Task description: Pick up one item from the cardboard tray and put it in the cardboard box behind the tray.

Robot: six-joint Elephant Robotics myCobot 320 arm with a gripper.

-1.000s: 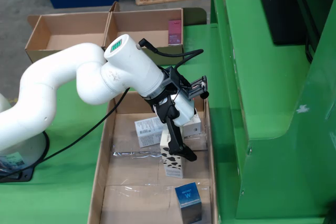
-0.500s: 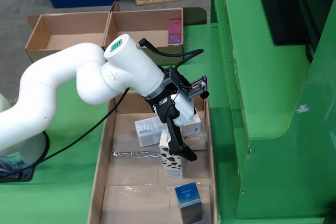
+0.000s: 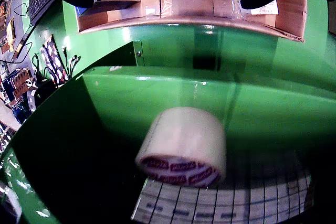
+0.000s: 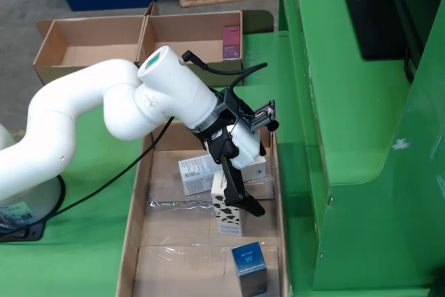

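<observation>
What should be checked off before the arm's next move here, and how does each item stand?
1. Gripper open and empty: ok; its jaws stand wide apart in the wrist view with nothing between them.
2. Items left in the cardboard tray: ok; white box, cow-patterned carton, blue box.
3. Gripper lined up on one item: cannot tell; one finger overlaps the carton in the fixed view.
4. Room in the cardboard box behind: ok; mostly bare floor, with a pink item.
</observation>
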